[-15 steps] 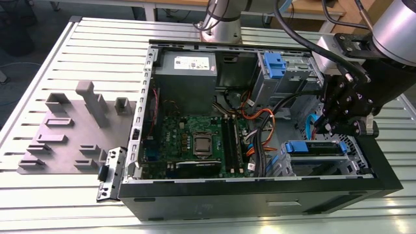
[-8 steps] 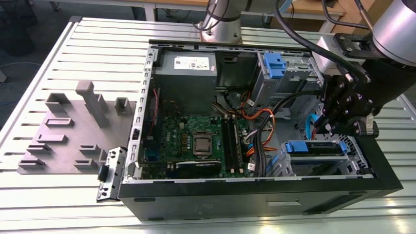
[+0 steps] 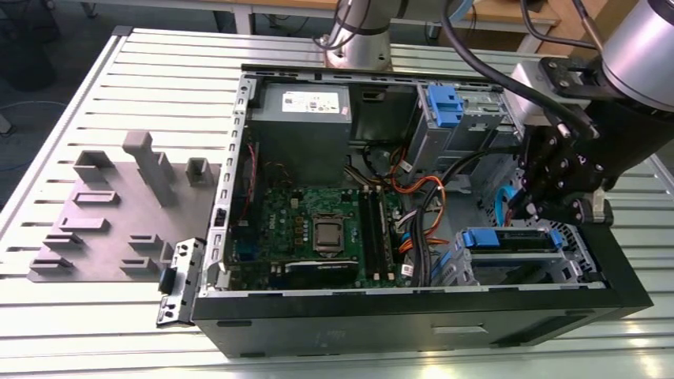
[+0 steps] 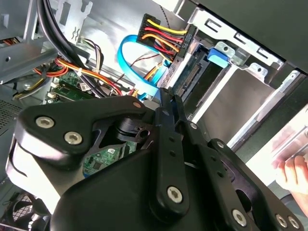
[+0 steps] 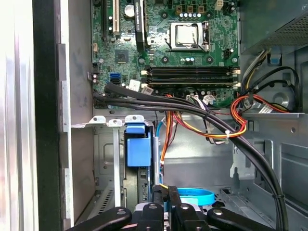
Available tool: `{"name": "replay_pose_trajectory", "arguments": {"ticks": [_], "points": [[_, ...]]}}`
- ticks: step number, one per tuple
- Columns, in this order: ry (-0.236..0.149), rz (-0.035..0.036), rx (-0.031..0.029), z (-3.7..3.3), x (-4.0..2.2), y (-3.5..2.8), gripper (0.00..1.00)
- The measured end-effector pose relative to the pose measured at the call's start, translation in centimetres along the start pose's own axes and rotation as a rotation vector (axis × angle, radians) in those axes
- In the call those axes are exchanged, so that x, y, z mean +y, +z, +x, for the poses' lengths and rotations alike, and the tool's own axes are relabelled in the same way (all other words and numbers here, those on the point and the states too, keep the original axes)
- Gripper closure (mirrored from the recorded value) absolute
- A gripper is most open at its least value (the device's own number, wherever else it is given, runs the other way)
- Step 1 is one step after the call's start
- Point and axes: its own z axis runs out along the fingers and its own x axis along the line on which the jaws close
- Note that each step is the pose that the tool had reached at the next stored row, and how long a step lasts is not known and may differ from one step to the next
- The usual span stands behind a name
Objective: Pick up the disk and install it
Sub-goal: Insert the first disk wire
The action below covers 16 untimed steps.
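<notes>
Disk [image 3: 507, 239]: silver-grey drive with blue plastic rails, seated in the metal drive cage at the front corner of the open computer case [image 3: 421, 316], toward the exterior view's right; in the second wrist view its connector edge [image 4: 190, 72] shows inside the cage, with a blue rail tab beside it. Hand [image 3: 537, 212]: black, two-fingered, hanging inside the case just above and beside the disk's cage; in both wrist views the fingers [image 4: 168, 115] stand close together, a slight gap showing, with nothing held between them [image 5: 165, 192]. Case: lying on its side on the slatted aluminium bench [image 3: 63, 118], side panel off. Motherboard [image 3: 316, 229]: green, flat in the case floor, processor seated in its socket, memory slots alongside. Power-supply box [image 3: 303, 118]: grey, white sticker, at the far end of the case. Second blue-fronted unit [image 3: 443, 106]: upright blue tab, in the far cage, well apart from the disk. Cabling: a blue flat cable [image 4: 132, 62] looped near the fingertips; red, orange and yellow wires [image 4: 159, 33] running to a black plug by the disk; thick black cables [image 5: 192, 108] across the case. Grey fixture plate [image 3: 106, 213]: raised blocks, on the bench at the exterior view's left. Person's hand [image 4: 293, 173]: at the case's outer edge in the second wrist view.
</notes>
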Motion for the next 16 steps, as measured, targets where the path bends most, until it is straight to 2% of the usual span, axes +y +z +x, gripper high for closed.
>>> {"name": "replay_pose_trajectory", "arguments": {"ticks": [16], "points": [[-0.001,0.0,-0.0004,1.12,-0.08,0.36,0.84]]}}
